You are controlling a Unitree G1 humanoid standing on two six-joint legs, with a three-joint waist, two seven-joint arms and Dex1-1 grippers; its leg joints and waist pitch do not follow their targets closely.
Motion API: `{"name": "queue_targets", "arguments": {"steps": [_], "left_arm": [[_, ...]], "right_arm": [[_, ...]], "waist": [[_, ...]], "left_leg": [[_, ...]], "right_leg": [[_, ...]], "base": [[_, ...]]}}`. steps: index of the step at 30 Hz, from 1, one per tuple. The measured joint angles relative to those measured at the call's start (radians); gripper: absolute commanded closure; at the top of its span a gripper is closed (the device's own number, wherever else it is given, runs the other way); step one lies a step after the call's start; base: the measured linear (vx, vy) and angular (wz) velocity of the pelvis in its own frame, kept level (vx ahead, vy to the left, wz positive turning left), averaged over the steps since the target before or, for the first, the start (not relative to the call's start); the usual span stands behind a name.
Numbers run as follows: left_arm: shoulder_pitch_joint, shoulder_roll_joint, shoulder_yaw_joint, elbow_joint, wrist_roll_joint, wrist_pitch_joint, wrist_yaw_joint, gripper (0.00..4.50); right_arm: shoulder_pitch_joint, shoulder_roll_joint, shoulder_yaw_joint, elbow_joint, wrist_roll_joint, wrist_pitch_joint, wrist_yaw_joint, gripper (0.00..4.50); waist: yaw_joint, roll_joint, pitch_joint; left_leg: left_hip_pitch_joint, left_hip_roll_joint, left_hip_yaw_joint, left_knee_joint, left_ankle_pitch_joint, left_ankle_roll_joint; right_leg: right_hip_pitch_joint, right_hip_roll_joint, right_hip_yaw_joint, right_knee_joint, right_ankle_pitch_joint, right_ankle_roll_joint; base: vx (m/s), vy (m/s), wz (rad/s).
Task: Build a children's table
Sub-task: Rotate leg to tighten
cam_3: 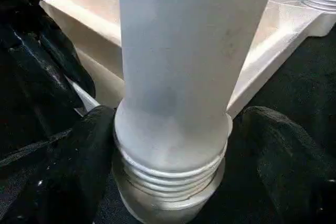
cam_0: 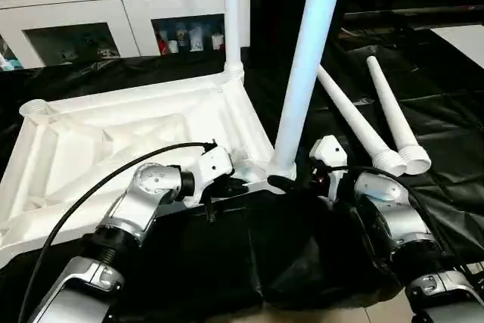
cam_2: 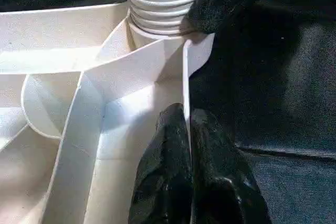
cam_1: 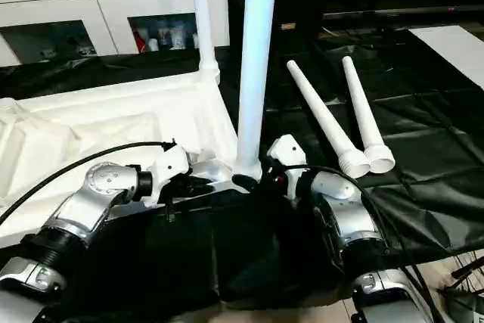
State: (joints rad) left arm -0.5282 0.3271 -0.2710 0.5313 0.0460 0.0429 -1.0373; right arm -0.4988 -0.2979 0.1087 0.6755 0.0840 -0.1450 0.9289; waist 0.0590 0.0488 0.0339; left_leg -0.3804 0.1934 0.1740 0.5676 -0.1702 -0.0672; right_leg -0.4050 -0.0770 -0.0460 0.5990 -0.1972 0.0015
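Note:
The children's table lies upside down: its white top (cam_0: 91,141) rests on the black sheet. One leg (cam_0: 231,20) stands in the far corner socket. A second leg (cam_0: 306,66) stands upright in the near corner socket. Two loose legs (cam_0: 355,122) (cam_0: 395,111) lie side by side to the right. My left gripper (cam_2: 186,124) is shut on the top's thin rim wall, close to the near corner. My right gripper (cam_3: 173,145) is open around the near leg's ribbed end (cam_3: 168,177). One finger (cam_3: 89,150) touches it; the other (cam_3: 283,150) stands a sliver off.
A white glass-door cabinet (cam_0: 121,5) runs along the back, behind the big black-sheeted table (cam_0: 446,126). The sheet (cam_0: 249,262) hangs over the table's front edge between my forearms. A black cable (cam_0: 98,187) loops over my left arm.

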Motion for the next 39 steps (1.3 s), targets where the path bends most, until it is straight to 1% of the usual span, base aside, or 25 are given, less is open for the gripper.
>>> {"name": "queue_targets", "arguments": {"steps": [1,3,5,6,9,11,14,16,19,22,24,26,28,32,33,36,39], "left_arm": [[0.0,0.001,0.0,0.0,0.0,0.0,0.0,4.5],[0.0,0.001,0.0,-0.002,0.0,0.001,-0.001,4.5],[0.0,0.002,0.0,-0.004,-0.001,0.004,-0.004,4.5],[0.0,0.002,0.0,-0.004,-0.001,0.005,-0.005,4.5],[0.0,0.002,0.0,-0.008,-0.001,0.013,-0.006,4.5],[0.002,0.003,0.0,-0.011,-0.003,0.016,-0.007,4.5],[0.002,0.005,0.0,-0.012,-0.003,0.017,-0.007,4.5],[0.002,0.006,0.0,-0.012,-0.003,0.019,-0.007,4.5],[0.002,0.001,0.001,-0.009,-0.002,0.02,0.009,4.5],[-0.019,-0.019,0.002,0.024,0.011,0.023,0.06,4.5],[-0.034,-0.038,0.003,0.044,0.026,0.031,0.099,4.5],[-0.063,-0.069,0.005,0.085,0.042,0.048,0.155,4.5],[-0.084,-0.101,0.007,0.114,0.055,0.062,0.205,4.5],[-0.137,-0.17,0.007,0.195,0.077,0.09,0.322,4.5],[-0.153,-0.193,0.008,0.221,0.086,0.096,0.36,4.5],[-0.184,-0.238,0.009,0.272,0.102,0.102,0.43,4.5],[-0.195,-0.253,0.009,0.304,0.109,0.085,0.451,4.5]], "right_arm": [[-0.004,0.0,0.0,0.005,0.0,0.0,0.004,0.69],[-0.005,0.001,0.0,0.007,0.001,0.0,0.012,0.69],[-0.006,0.002,0.0,0.009,0.005,0.0,0.02,0.9],[-0.006,0.002,0.0,0.009,0.006,0.0,0.022,1.08],[-0.006,0.003,0.0,0.013,0.006,-0.001,0.039,1.12],[-0.006,0.004,0.0,0.016,0.007,-0.006,0.042,1.49],[-0.006,0.006,0.0,0.019,0.007,-0.009,0.043,1.57],[-0.006,0.011,-0.001,0.024,0.008,-0.014,0.037,1.7],[-0.006,0.028,-0.003,0.04,0.005,-0.021,0.001,1.73],[-0.006,0.072,-0.019,0.062,-0.002,-0.025,-0.106,1.75],[-0.008,0.11,-0.033,0.077,-0.003,-0.022,-0.183,1.76],[-0.008,0.165,-0.071,0.094,-0.007,-0.01,-0.308,1.76],[-0.014,0.205,-0.083,0.106,-0.014,0.001,-0.409,1.76],[-0.064,0.277,-0.112,0.163,-0.038,0.032,-0.645,1.77],[-0.086,0.304,-0.126,0.189,-0.038,0.041,-0.712,1.77],[-0.128,0.344,-0.16,0.234,-0.039,0.061,-0.847,1.78],[-0.142,0.356,-0.167,0.252,-0.047,0.067,-0.895,1.78]], "waist": [[0.0,0.0,0.0],[0.0,0.0,0.0],[0.001,-0.001,0.001],[0.001,-0.001,0.001],[0.001,-0.001,0.001],[0.001,-0.002,0.001],[0.0,-0.002,0.001],[-0.001,-0.003,0.002],[-0.003,-0.004,0.003],[-0.008,-0.008,0.005],[-0.01,-0.011,0.006],[-0.013,-0.013,0.008],[-0.015,-0.013,0.008],[-0.02,-0.014,0.008],[-0.02,-0.014,0.008],[-0.019,-0.015,0.007],[-0.018,-0.015,0.005]], "left_leg": [[0.0,0.0,0.0,0.0,0.0,0.0],[-0.001,0.0,0.0,0.001,0.0,0.0],[-0.002,0.0,0.0,0.002,0.0,0.0],[-0.002,0.0,0.0,0.002,0.0,0.0],[-0.002,0.0,0.0,0.003,0.0,0.0],[-0.002,0.0,0.0,0.004,0.0,0.0],[-0.002,0.0,0.0,0.004,0.0,0.0],[-0.002,0.0,0.0,0.004,0.0,0.0],[-0.002,0.001,0.0,0.006,0.0,0.0],[-0.001,0.001,0.0,0.009,-0.002,-0.004],[0.003,0.0,0.0,0.009,-0.003,-0.006],[0.008,-0.001,0.0,0.008,-0.003,-0.007],[0.009,-0.002,0.0,0.008,-0.003,-0.007],[0.011,-0.003,0.0,0.008,-0.003,-0.007],[0.012,-0.004,0.0,0.008,-0.003,-0.007],[0.013,-0.004,0.0,0.007,-0.003,-0.007],[0.013,-0.004,0.0,0.006,-0.003,-0.007]], "right_leg": [[0.0,0.0,0.0,0.0,0.0,0.0],[-0.001,0.0,0.0,0.001,0.0,0.0],[-0.001,0.0,0.0,0.002,0.0,0.0],[-0.001,0.0,0.0,0.002,0.0,0.0],[-0.001,0.0,0.0,0.003,0.0,0.0],[-0.001,0.0,0.0,0.003,0.0,0.0],[-0.001,0.0,0.0,0.003,0.0,0.0],[-0.001,0.0,0.0,0.004,0.0,0.0],[-0.001,0.0,0.001,0.007,0.0,0.0],[-0.001,0.0,0.002,0.011,0.0,-0.001],[0.0,0.0,0.003,0.011,0.002,-0.004],[0.003,-0.001,0.004,0.011,0.003,-0.004],[0.005,-0.001,0.006,0.01,0.002,-0.003],[0.007,-0.002,0.007,0.009,0.0,0.001],[0.008,-0.002,0.007,0.009,0.0,0.001],[0.009,-0.003,0.007,0.007,-0.001,0.002],[0.012,-0.003,0.006,0.003,-0.001,0.002]], "base": [[0.0,0.0,0.0],[0.0,0.0,0.0],[0.0,0.0,0.0],[0.0,0.0,0.0],[0.0,0.0,0.0],[0.0,0.0,0.0],[0.0,0.0,0.0],[0.0,0.0,0.0],[0.0,0.0,0.0],[0.0,0.0,0.0],[0.0,0.0,0.0],[0.0,0.0,0.0],[0.0,0.0,0.0],[0.0,0.0,0.0],[0.0,0.0,0.0],[0.0,0.0,0.0],[0.0,0.0,0.0]]}}
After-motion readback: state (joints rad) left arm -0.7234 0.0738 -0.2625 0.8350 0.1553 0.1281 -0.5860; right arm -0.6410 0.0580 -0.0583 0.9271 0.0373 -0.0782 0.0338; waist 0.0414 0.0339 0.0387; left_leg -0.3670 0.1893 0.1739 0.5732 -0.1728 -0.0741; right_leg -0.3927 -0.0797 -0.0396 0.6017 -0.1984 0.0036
